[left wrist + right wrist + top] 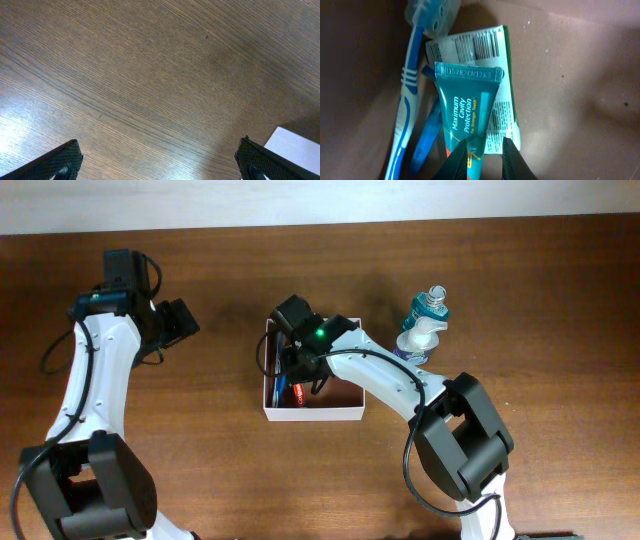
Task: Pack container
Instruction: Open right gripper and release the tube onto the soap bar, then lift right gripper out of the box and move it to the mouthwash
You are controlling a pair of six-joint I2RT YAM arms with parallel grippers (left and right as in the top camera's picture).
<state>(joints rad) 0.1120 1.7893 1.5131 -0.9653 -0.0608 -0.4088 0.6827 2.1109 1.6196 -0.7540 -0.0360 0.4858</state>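
The container (pixel 312 415), a white-walled box with a reddish-brown floor (pixel 570 100), sits mid-table. My right gripper (pixel 297 370) reaches down into its left side. In the right wrist view its fingers (pixel 491 160) are nearly closed on the lower end of a teal toothpaste tube (pixel 465 100). The tube hangs over a white-and-green printed packet (pixel 480 47), a blue-and-white toothbrush (pixel 405 100) and another blue item (pixel 427 135) on the floor. My left gripper (pixel 185 320) is open and empty over bare table left of the container. Its fingers (pixel 160 170) are spread wide, with a container corner (pixel 300 147) at lower right.
A blue mouthwash bottle (pixel 428 307) and a white bottle (pixel 417 340) stand on the table right of the container, close to my right arm. The table's far edge runs along the top of the overhead view.
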